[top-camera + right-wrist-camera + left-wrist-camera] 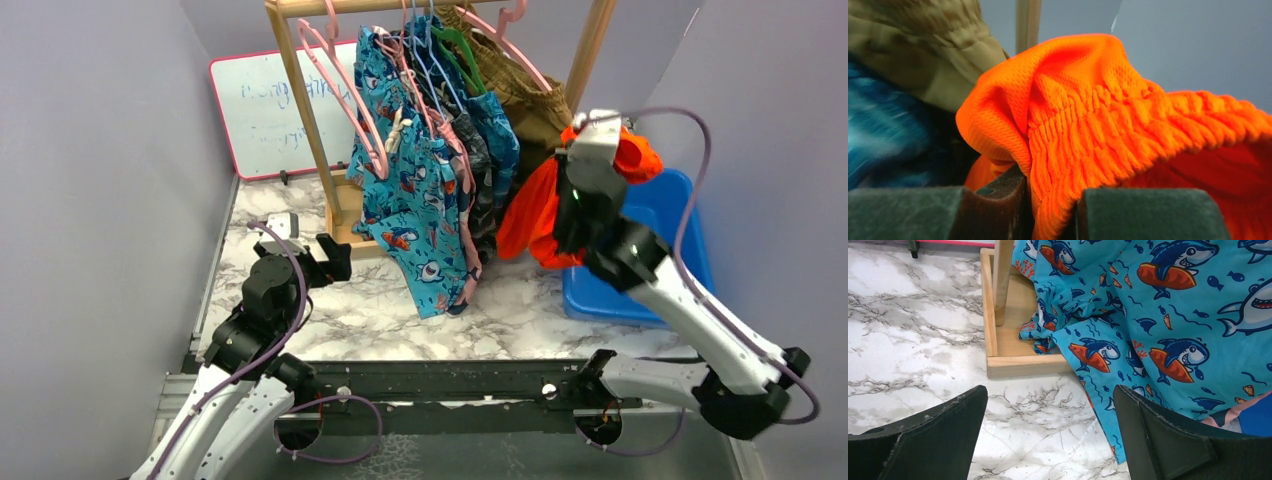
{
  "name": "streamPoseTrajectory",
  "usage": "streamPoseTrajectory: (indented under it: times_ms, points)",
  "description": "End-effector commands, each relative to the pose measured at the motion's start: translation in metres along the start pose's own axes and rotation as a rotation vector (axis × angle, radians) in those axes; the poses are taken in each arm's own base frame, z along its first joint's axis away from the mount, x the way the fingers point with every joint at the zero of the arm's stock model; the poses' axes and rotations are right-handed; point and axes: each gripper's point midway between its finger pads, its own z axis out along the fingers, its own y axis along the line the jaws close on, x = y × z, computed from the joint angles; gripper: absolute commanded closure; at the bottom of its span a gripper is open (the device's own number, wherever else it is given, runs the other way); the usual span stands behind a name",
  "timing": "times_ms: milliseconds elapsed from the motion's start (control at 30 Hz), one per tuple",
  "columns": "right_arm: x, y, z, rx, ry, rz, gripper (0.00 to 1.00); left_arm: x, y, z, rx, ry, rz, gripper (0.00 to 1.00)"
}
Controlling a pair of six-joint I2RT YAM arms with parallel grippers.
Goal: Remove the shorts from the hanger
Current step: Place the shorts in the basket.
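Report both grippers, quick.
Left gripper: open, empty.
Right gripper: closed on the orange shorts.

Plain orange shorts (530,215) in a fine mesh weave glow beside turquoise shorts (420,215) printed with navy sharks on red-orange surfboards (small dark fish and wavy lines fill the gaps). Behind them hang a darker patterned pair (483,190), a teal-blue pair (500,140) and a khaki garment (520,90), on light blue, green and pink hangers (345,105). The rack (300,110) is pale wood, the table (330,310) white marble veined grey, the bin (655,215) bright blue, the whiteboard (262,110) pink-framed. The arms (700,310) are white and black.
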Motion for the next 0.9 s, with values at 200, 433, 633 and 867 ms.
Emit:
streamPoseTrajectory:
  times_ms: [200,433,633,867]
  points:
    - [0.058,-0.072,0.091,0.073,0.286,0.194,0.99,-0.007,-0.003,-0.003,0.015,-0.020,-0.007,0.01]
    - [-0.006,-0.132,0.086,0.241,0.175,0.229,0.99,-0.006,-0.003,-0.002,0.014,-0.013,-0.004,0.01]
    - [-0.028,-0.165,0.082,0.394,0.084,0.181,0.98,-0.007,-0.003,-0.002,0.017,-0.016,-0.006,0.01]
    - [0.055,-0.131,0.102,0.315,0.271,0.188,0.98,-0.008,-0.003,-0.004,0.020,-0.024,-0.008,0.01]
